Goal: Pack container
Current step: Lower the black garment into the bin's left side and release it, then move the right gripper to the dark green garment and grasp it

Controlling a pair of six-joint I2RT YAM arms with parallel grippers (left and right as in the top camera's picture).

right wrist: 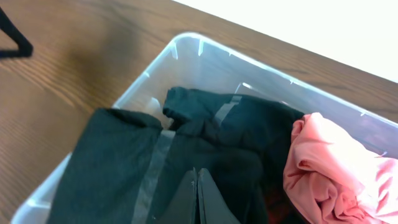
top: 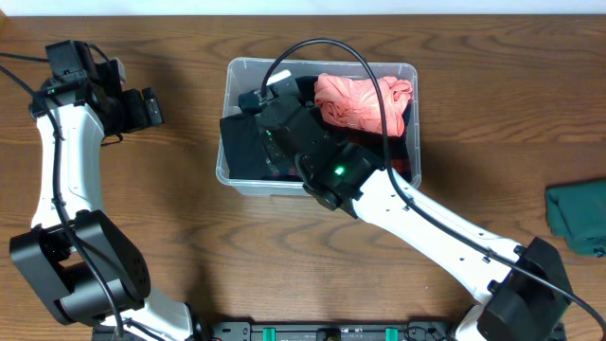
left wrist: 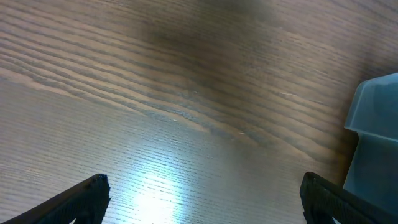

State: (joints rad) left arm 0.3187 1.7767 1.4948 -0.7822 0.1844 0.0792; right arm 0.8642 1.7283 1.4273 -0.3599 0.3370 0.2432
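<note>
The clear plastic container (top: 414,114) stands mid-table. It holds a black garment (top: 241,142) on its left side and a crumpled pink garment (top: 365,102) at its back right. My right gripper (right wrist: 198,171) is shut just above the black garment (right wrist: 118,162), with nothing between its fingers, and the pink garment (right wrist: 323,168) lies to its right. Over bare table left of the container, my left gripper (top: 151,106) is open and empty. In the left wrist view its fingertips (left wrist: 99,182) stand wide apart and a corner of the container (left wrist: 376,137) shows at the right.
A dark green folded cloth (top: 578,216) lies at the table's right edge. A black cable (top: 379,85) from the right arm loops over the container. The table's far edge (right wrist: 280,37) runs just behind the container.
</note>
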